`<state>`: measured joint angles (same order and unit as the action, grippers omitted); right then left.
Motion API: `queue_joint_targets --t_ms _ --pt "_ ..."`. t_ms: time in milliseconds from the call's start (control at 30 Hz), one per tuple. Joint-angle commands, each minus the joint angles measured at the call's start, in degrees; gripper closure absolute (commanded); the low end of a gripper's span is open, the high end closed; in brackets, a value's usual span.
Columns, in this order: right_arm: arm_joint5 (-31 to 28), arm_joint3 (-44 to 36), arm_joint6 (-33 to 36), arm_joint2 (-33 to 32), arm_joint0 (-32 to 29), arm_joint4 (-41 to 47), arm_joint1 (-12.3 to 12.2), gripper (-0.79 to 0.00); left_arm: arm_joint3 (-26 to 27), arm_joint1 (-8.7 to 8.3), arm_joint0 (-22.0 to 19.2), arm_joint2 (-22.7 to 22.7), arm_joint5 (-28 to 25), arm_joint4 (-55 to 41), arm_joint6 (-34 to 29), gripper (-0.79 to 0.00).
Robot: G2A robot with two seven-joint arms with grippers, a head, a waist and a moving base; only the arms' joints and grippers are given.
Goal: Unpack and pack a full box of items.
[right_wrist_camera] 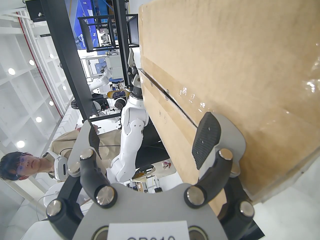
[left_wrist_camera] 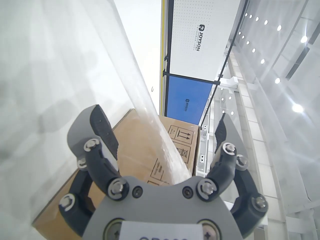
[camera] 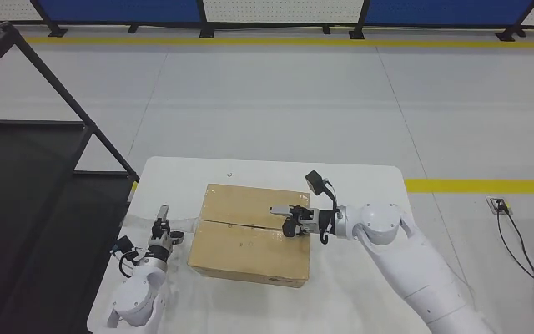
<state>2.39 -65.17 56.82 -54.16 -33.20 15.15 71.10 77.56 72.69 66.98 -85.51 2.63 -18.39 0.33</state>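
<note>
A closed brown cardboard box (camera: 250, 234) sits in the middle of the white table (camera: 359, 179), its two top flaps meeting at a seam (right_wrist_camera: 170, 98). My right gripper (camera: 285, 220) hovers open at the seam's right end. In the right wrist view the right gripper (right_wrist_camera: 150, 138) has one pad (right_wrist_camera: 207, 138) over the box top (right_wrist_camera: 225, 63) and the other pad off to the side. My left gripper (camera: 164, 222) stands open just left of the box, close to the table. The left wrist view has the left gripper (left_wrist_camera: 162, 131) facing the box's side (left_wrist_camera: 140, 151), with clear plastic film between its open fingers.
A black metal frame (camera: 50, 209) stands close to the table's left side. Bare table shows behind the box and at its right (camera: 367, 275). Yellow lines (camera: 467, 185) mark the floor beyond.
</note>
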Motion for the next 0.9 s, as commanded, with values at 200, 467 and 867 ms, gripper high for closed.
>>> queue_joint_targets --t_ms 200,467,867 --pt "0.0 0.0 0.0 0.0 0.0 0.0 0.0 -0.785 -6.7 0.61 -6.3 -0.4 -3.1 -4.4 -0.6 -0.785" --pt "0.0 0.0 0.0 0.0 0.0 0.0 0.0 -0.785 -1.7 0.92 -3.9 -2.9 -11.4 -7.5 1.0 -0.785" --pt "0.0 0.0 0.0 0.0 0.0 0.0 0.0 -0.785 10.6 0.84 2.7 -7.0 -17.9 -6.0 2.6 -0.785"
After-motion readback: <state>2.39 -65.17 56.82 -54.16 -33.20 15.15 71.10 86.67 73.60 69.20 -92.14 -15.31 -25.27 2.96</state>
